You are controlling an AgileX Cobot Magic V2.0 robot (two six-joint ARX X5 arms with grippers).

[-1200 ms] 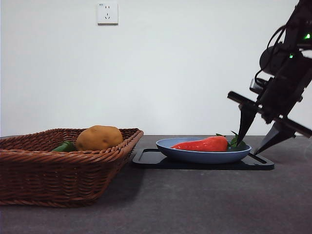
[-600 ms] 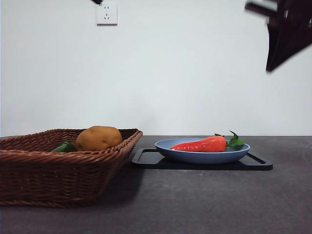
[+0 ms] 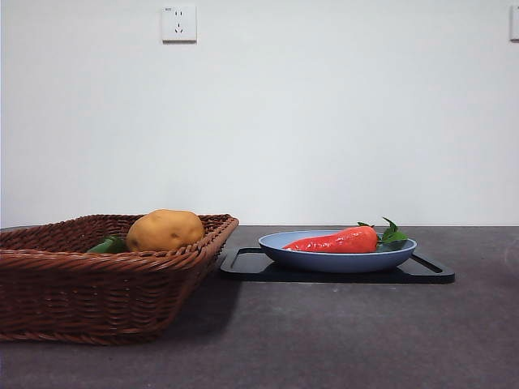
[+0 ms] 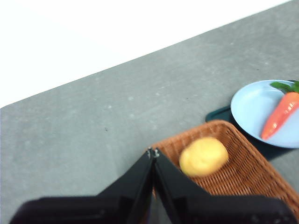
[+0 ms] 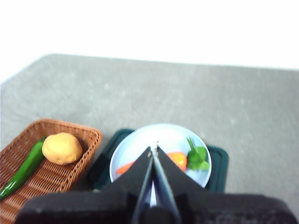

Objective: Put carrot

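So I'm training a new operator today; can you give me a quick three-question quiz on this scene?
1. True or false: the carrot lies on the blue plate.
2. What sits beside the potato in the basket? A pepper, B lemon, C spoon.
3. Fill in: the plate rests on a black ____.

Key: 1 true; 2 A, the pepper; 3 tray.

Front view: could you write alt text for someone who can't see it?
A red-orange carrot with green leaves lies in a blue plate on a black tray, on a dark table. To its left, a wicker basket holds a yellow-brown potato and a green vegetable. No robot arm shows.
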